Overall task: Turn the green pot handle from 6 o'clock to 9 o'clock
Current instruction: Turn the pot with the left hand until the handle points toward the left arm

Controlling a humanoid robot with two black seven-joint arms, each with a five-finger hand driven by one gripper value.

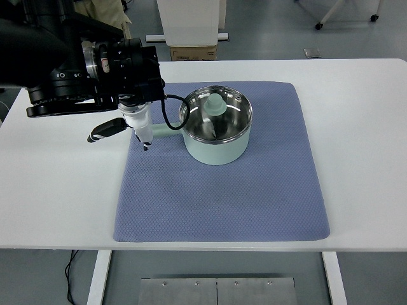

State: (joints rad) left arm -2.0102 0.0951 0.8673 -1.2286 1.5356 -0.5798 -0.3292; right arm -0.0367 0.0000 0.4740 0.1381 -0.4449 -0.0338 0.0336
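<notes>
The white rectangular table (356, 146) carries a blue-grey textured fabric mat (222, 190) that covers its central area. The pale green metal pot (216, 130) stands upright on the far half of the mat, just right of the left hand. Its interior is polished steel, and a glass lid with a pale green rounded knob (215, 105) lies flat on top of the pot. The pot's pale green straight handle (166, 132) points to the picture's left, at the 9 o'clock position. The black left arm enters from the left edge; the left hand (141, 130) sits at the tip of the handle, one white finger (140, 124) pointing down beside it. Whether the fingers clamp the handle cannot be determined.
</notes>
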